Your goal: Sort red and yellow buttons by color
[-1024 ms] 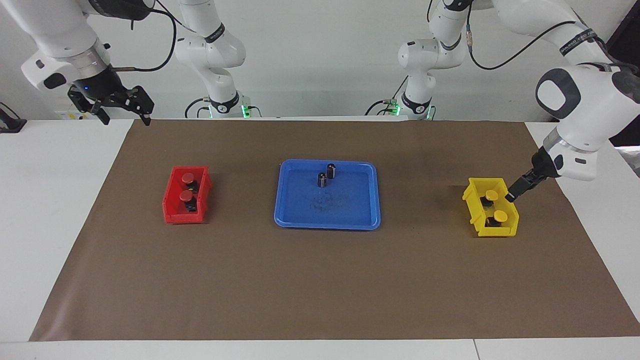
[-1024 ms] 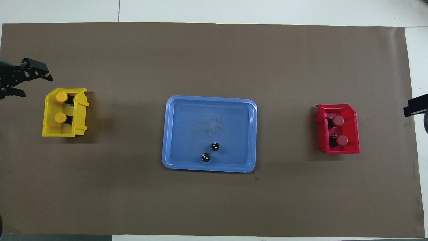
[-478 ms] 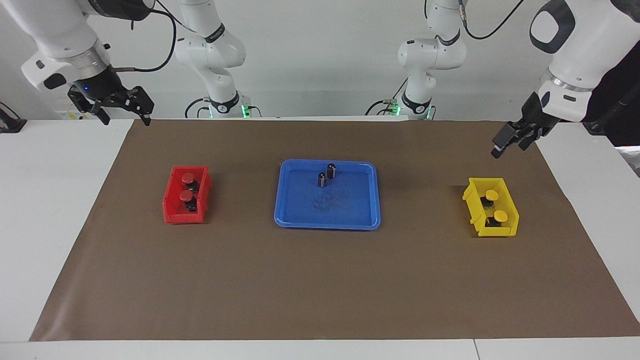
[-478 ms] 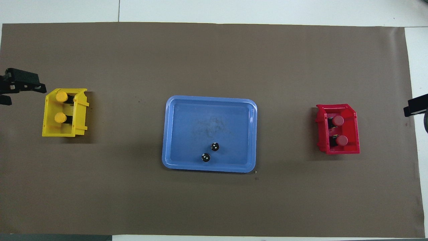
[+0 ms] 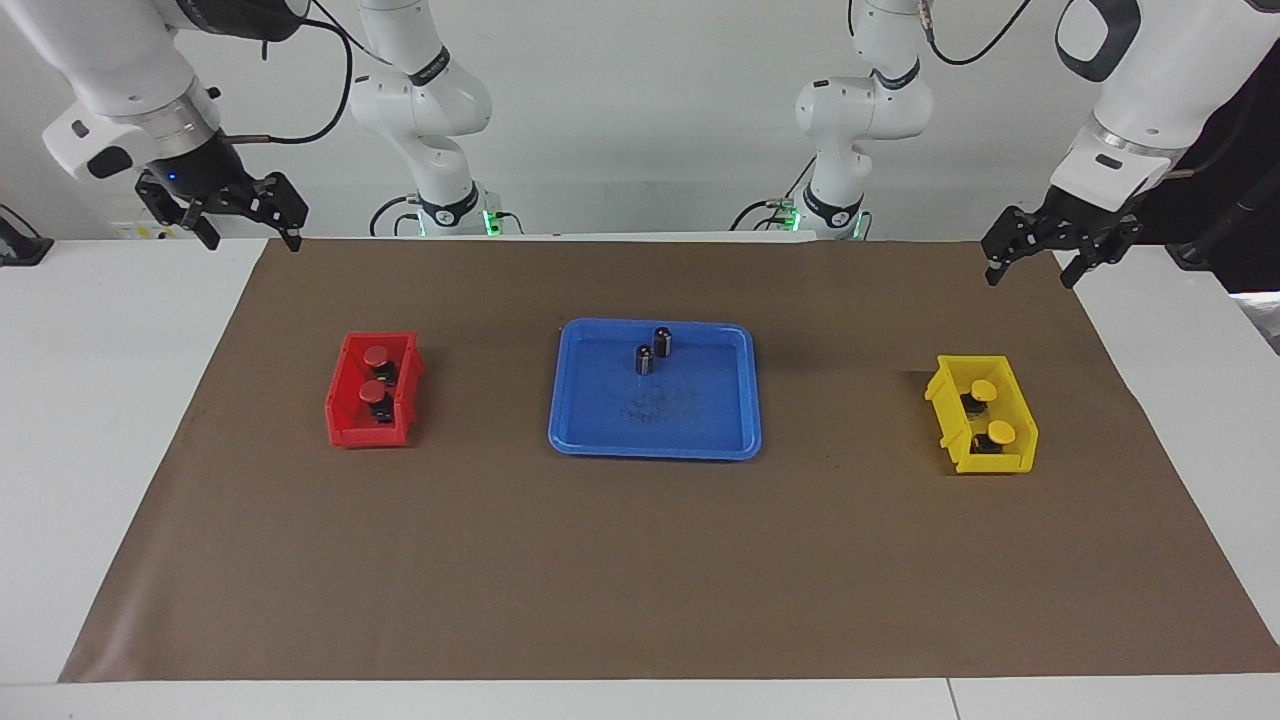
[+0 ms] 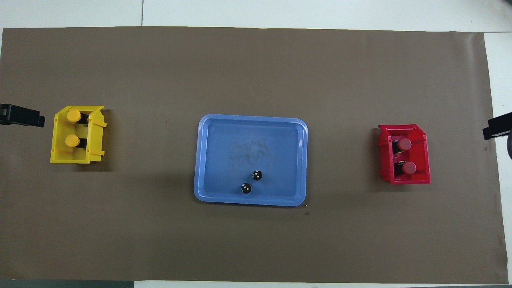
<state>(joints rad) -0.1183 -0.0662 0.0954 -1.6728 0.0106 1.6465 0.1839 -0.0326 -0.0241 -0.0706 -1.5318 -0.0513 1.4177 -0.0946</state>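
Note:
Two red buttons (image 5: 375, 356) (image 5: 372, 390) lie in the red bin (image 5: 345, 425) toward the right arm's end; they also show in the overhead view (image 6: 404, 144) (image 6: 409, 168). Two yellow buttons (image 5: 984, 389) (image 5: 1001, 432) lie in the yellow bin (image 5: 990, 462) toward the left arm's end, and show from overhead too (image 6: 73, 116) (image 6: 72, 140). My left gripper (image 5: 1030, 278) is open and empty, raised over the mat's end beyond the yellow bin. My right gripper (image 5: 254, 242) is open and empty, raised over the middle of the mat's edge at its end.
A blue tray (image 5: 655, 440) sits mid-table with two dark capless cylinders (image 5: 662, 342) (image 5: 644, 360) standing in its end nearer the robots. A brown mat (image 5: 640, 560) covers the table. One finger of each gripper shows at the overhead view's side edges.
My left gripper has risen from beside the yellow bin and drawn back toward the robots, fingers now spread. The right arm has not moved. Buttons stay in their bins.

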